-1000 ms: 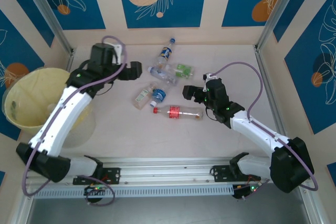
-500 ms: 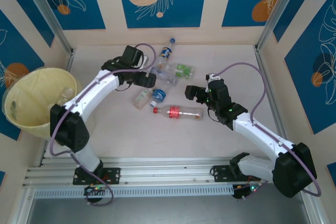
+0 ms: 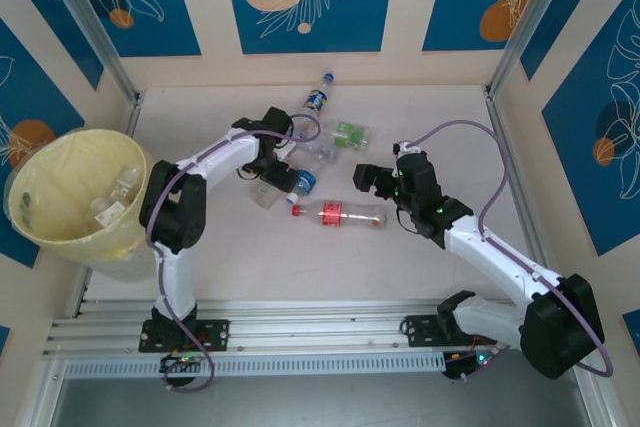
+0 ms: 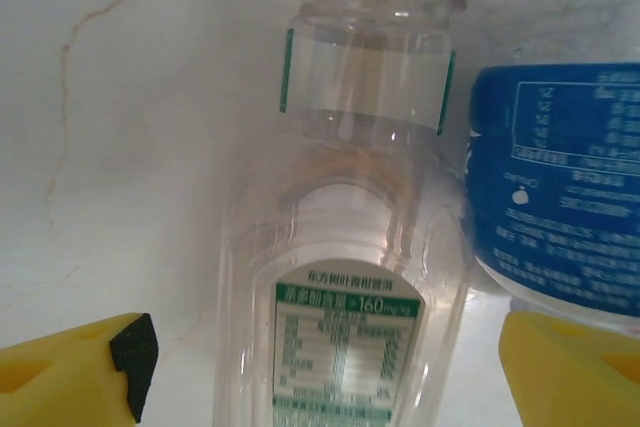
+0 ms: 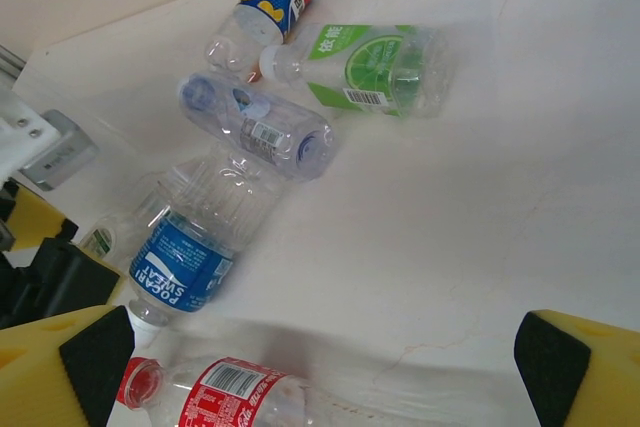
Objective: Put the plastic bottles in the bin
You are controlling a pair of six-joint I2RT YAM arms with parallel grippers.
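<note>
Several plastic bottles lie mid-table: a Pepsi one [image 3: 318,98], a lime-label one [image 3: 349,133], a clear crushed one [image 3: 312,151], a blue Pocari one [image 3: 303,183], a green-label one [image 3: 267,190] and a red-label one [image 3: 340,215]. My left gripper [image 3: 276,175] is down over the green-label bottle [image 4: 345,277]; the jaws straddle it with gaps on both sides, open. The Pocari bottle [image 4: 560,197] lies right beside it. My right gripper [image 3: 365,177] stands open above bare table, just beyond the red-label bottle [image 5: 225,392]. At the left stands the pale-yellow bin [image 3: 45,172], with bottles [image 3: 120,185] inside.
Metal posts and patterned walls close in the table's back and sides. The bin overhangs the left edge. A rail [image 3: 320,332] runs along the near edge between the arm bases. Bare tabletop spreads right of the bottles [image 5: 480,197].
My left arm has come down over the green-label bottle, its jaws narrowing a little. The right arm has hardly moved.
</note>
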